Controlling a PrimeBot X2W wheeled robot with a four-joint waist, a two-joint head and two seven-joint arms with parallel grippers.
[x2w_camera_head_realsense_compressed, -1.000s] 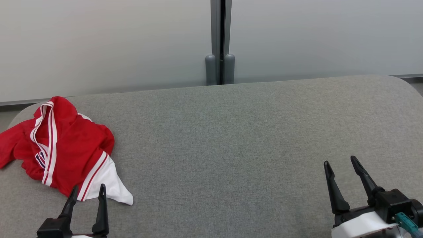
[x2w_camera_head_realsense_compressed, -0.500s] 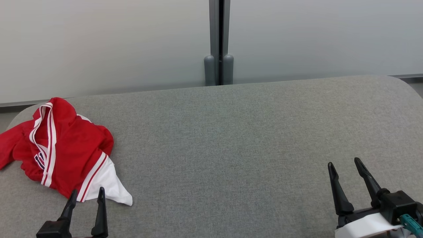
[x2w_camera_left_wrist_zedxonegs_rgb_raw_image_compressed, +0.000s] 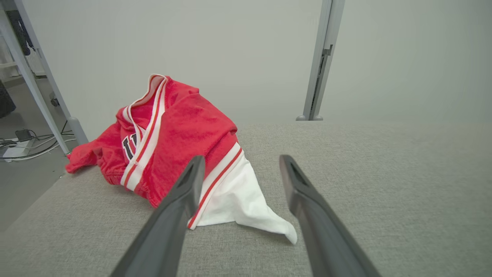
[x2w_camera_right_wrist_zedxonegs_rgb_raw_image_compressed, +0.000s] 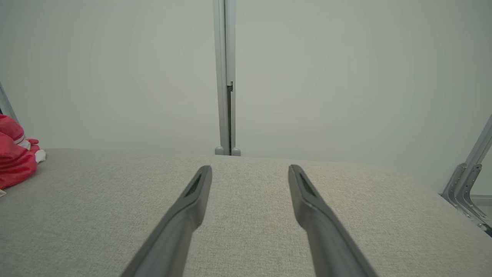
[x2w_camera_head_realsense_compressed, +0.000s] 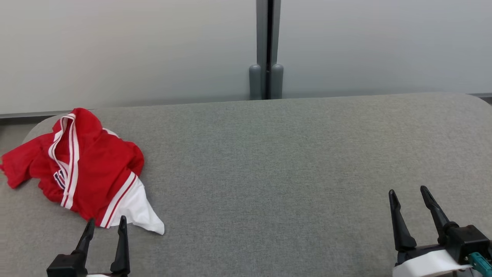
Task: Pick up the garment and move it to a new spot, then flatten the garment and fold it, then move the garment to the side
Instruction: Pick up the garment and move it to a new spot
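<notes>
A crumpled red-and-white garment [x2w_camera_head_realsense_compressed: 88,173] lay at the grey desk's [x2w_camera_head_realsense_compressed: 269,173] left end. The left end effector [x2w_camera_head_realsense_compressed: 107,219], fingers parted and empty, hung just beside its white hem; the right end effector [x2w_camera_head_realsense_compressed: 407,189], likewise parted and empty, was well apart.

A grey, cloth-covered worktop [x2w_camera_head_realsense_compressed: 269,173] with rounded corners spans the head view. A crumpled red garment [x2w_camera_head_realsense_compressed: 88,165] with white-and-red striped trim lies on it at about nine o'clock, close to the far left corner. A white flap of the garment spreads flat toward five o'clock, and one red sleeve reaches the worktop's edge at nine o'clock
</notes>
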